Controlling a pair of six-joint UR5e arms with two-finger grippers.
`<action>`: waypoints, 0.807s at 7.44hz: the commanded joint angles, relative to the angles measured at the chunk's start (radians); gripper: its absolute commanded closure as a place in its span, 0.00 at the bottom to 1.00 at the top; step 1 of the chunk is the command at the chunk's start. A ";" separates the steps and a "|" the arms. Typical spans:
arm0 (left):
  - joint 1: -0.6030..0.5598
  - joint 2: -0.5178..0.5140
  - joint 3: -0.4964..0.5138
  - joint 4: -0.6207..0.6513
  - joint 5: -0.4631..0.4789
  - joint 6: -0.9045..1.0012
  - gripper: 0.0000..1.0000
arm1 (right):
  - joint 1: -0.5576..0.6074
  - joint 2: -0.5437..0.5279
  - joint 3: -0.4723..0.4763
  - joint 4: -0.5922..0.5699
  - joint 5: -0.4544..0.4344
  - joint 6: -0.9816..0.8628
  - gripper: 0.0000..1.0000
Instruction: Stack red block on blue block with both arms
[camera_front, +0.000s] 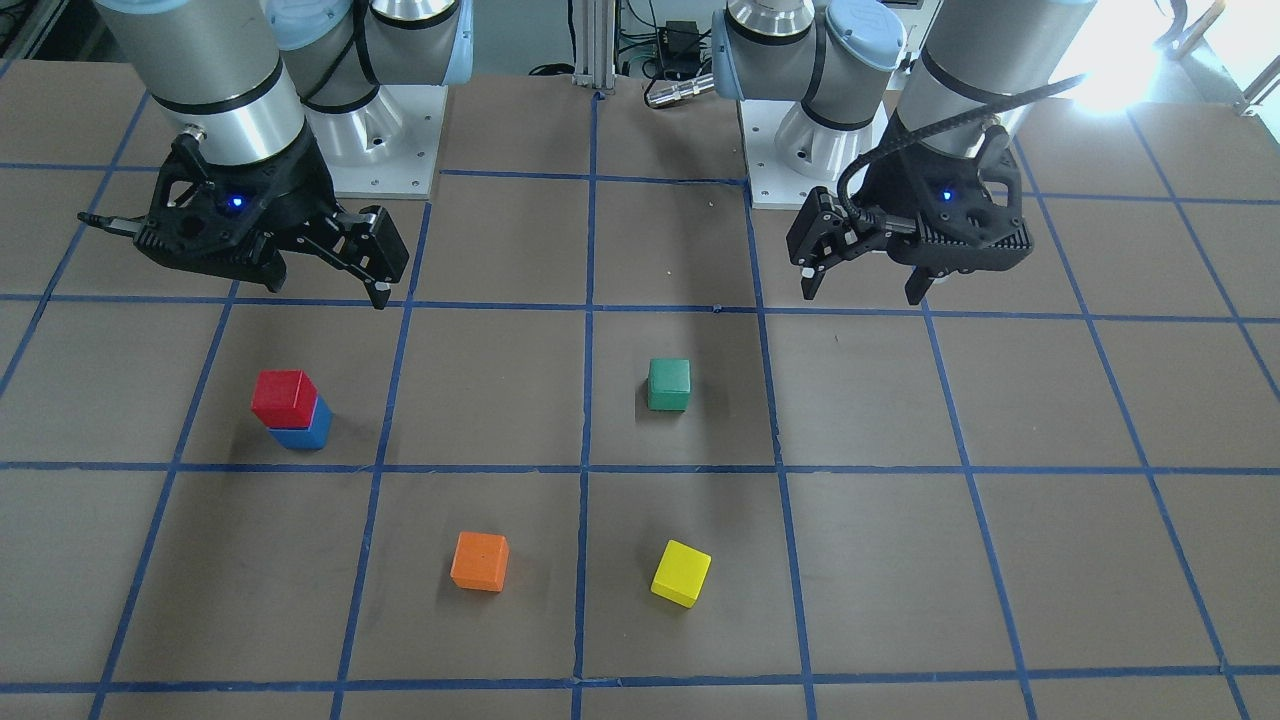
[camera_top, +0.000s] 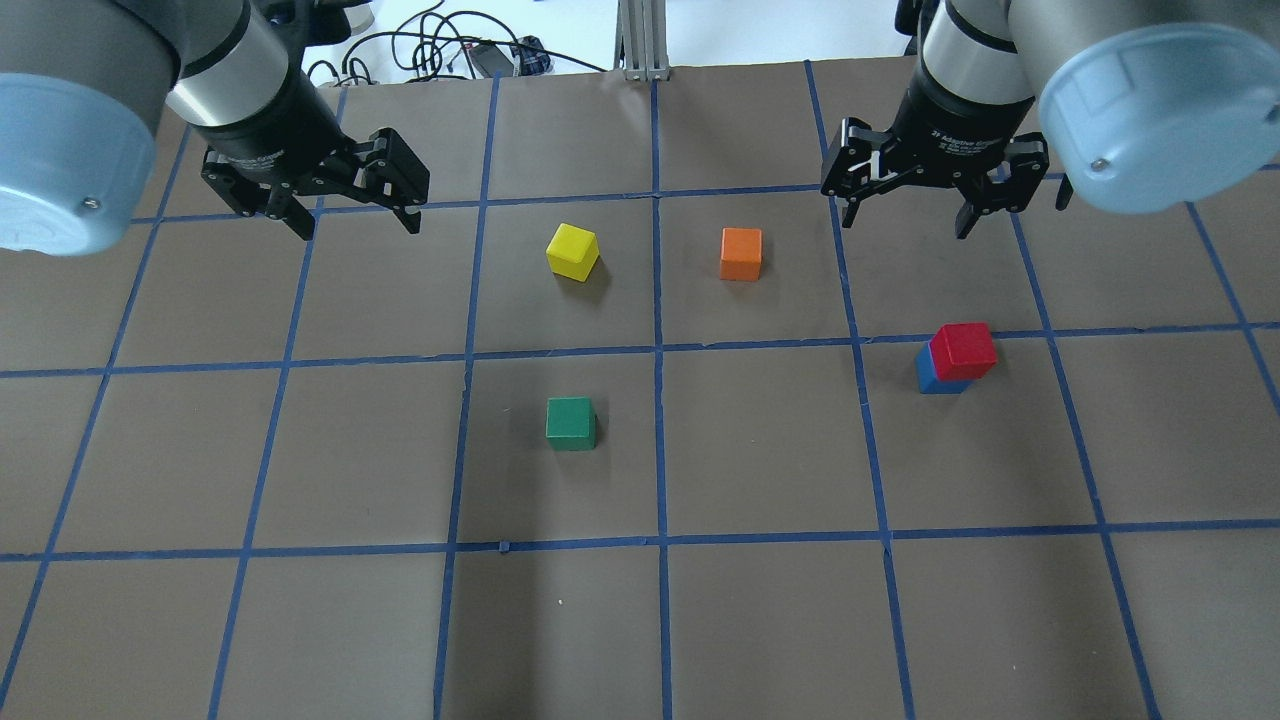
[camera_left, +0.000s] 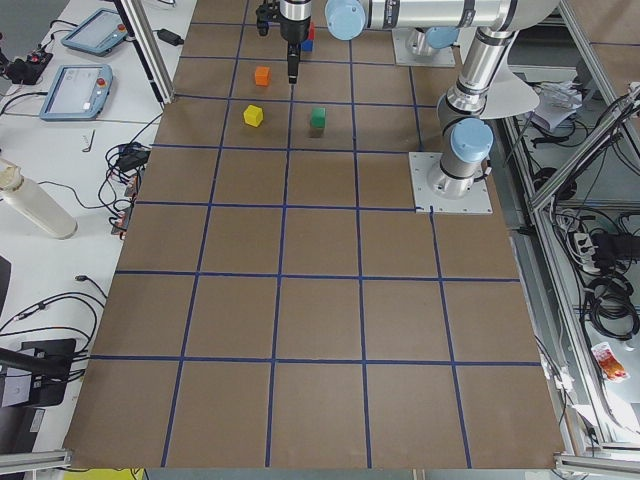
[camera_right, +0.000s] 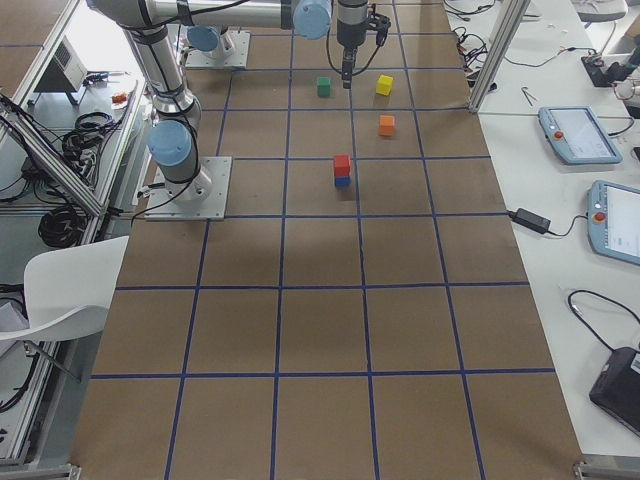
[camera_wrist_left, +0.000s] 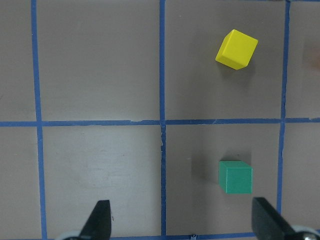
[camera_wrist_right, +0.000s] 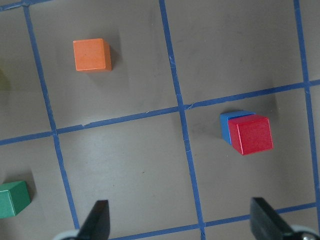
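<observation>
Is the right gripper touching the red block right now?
Apart. The overhead view shows the right gripper open, with a plain gap between it and the red block, which sits on the blue block.

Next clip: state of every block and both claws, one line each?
red block: stacked on the blue block, slightly offset, not gripped.
blue block: on the table, under the red block.
green block: loose, alone.
orange block: loose, alone.
yellow block: loose, turned askew.
left claw: open, empty.
right claw: open, empty.
</observation>
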 joint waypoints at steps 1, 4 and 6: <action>-0.003 0.007 -0.010 0.000 0.000 -0.001 0.00 | -0.005 -0.002 -0.004 0.010 -0.003 -0.032 0.00; -0.003 0.007 -0.016 0.000 0.000 -0.001 0.00 | -0.008 0.003 -0.040 0.063 -0.003 -0.034 0.00; -0.003 0.007 -0.010 0.000 0.001 -0.003 0.00 | -0.008 0.004 -0.050 0.074 0.003 -0.034 0.00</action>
